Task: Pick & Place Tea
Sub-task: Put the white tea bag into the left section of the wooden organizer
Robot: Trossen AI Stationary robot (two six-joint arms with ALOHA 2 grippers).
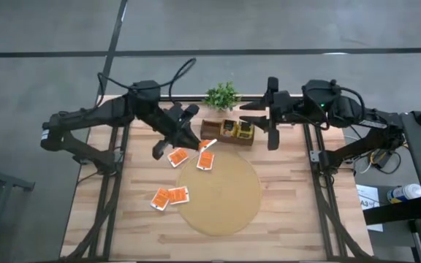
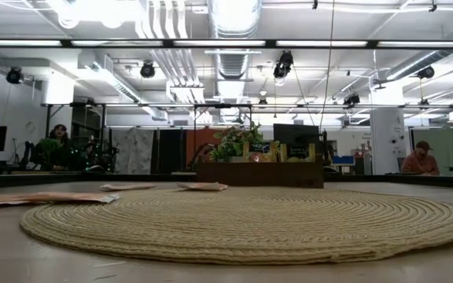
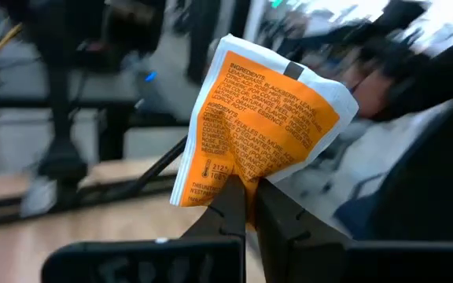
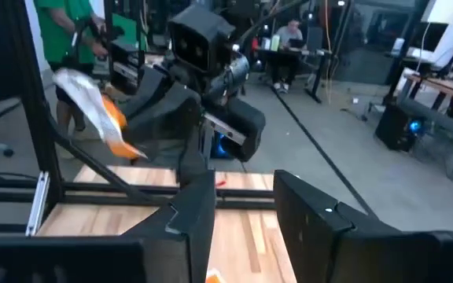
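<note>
Wooden planks are making up the pale tabletop [image 1: 283, 212], and it is carrying a large round woven tan mat [image 1: 221, 193] in front of both sets of jaws. Behind the mat a dark wooden tray [image 1: 214, 133] holding yellow tea packets [image 1: 238, 129] is sitting between the two arms, with a small green plant [image 1: 222, 95] at its far side. The left gripper [image 1: 199, 141] is hanging above the mat's rim beside the tray, its jaws clenched on one orange-red tea packet with white edging [image 3: 250, 130], lifted clear of the tabletop. Four more orange-red tea packets [image 1: 169, 197] are lying flat under and to the outer side of those jaws. The right gripper [image 1: 272, 113] is hovering beside the tray's other end, its jaws parted and holding nothing.
</note>
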